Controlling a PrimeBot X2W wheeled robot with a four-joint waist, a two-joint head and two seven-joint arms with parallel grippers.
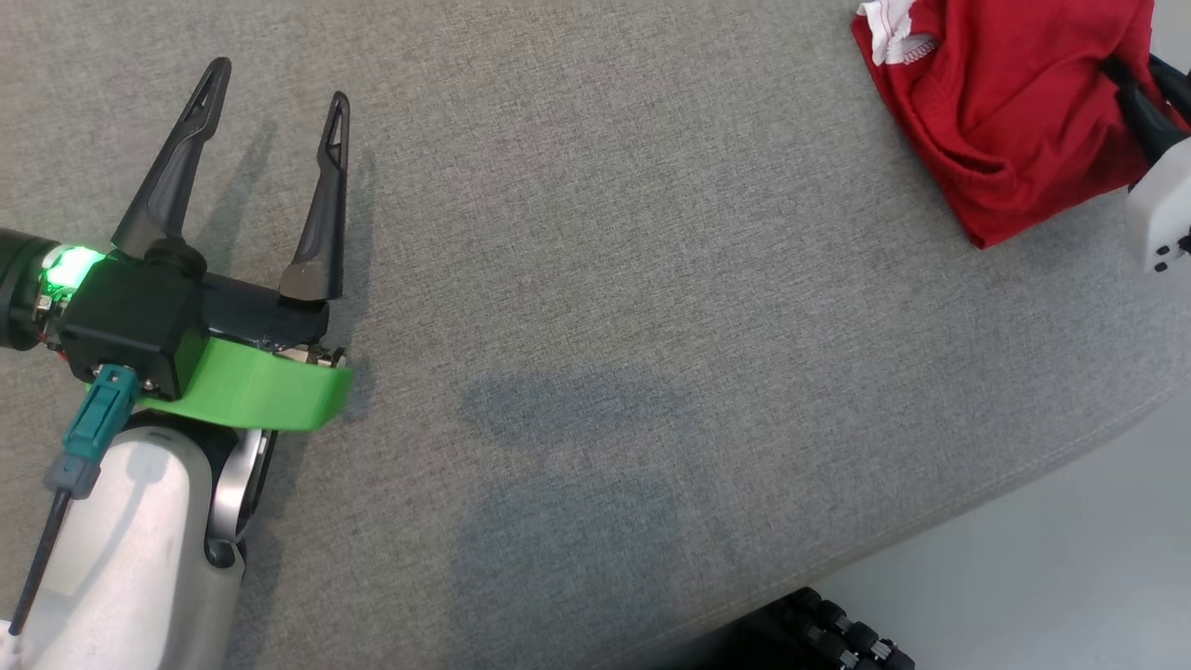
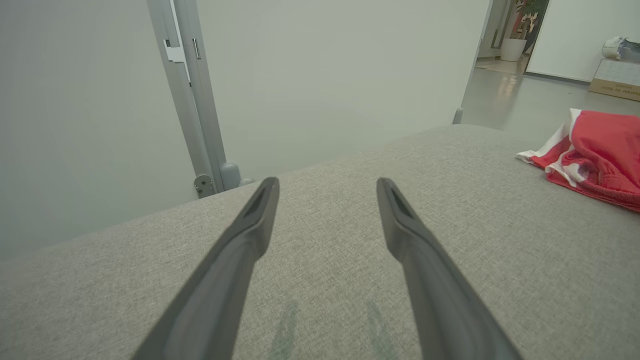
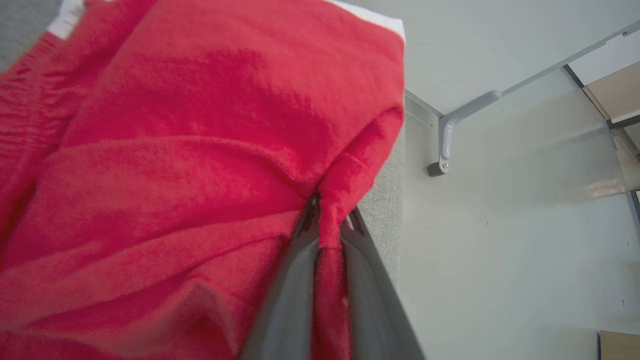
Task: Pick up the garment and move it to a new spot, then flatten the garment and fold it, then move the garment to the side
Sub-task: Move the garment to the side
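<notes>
Here the right gripper has its two dark fingers pressed together on a ridge of red cloth, and a thin fold of the garment runs down between them. In the right wrist view the red fabric bunches into soft creases around the pinch and spreads up and to the left, with a strip of white trim along its upper edge. Just past the fingers is the edge of the grey fabric surface, and beyond it a pale floor with a grey bracket.

In the head view the garment is a folded bundle at the far right corner of the surface, close to its edge. A white collar piece shows at its top left.

The left gripper is well apart from the garment, over the left side of the surface. Its fingers are spread wide with nothing between them. A green bracket sits at its wrist, and a small green light glows beside it. In the left wrist view the fingertips point across bare grey cloth towards a pale wall.
</notes>
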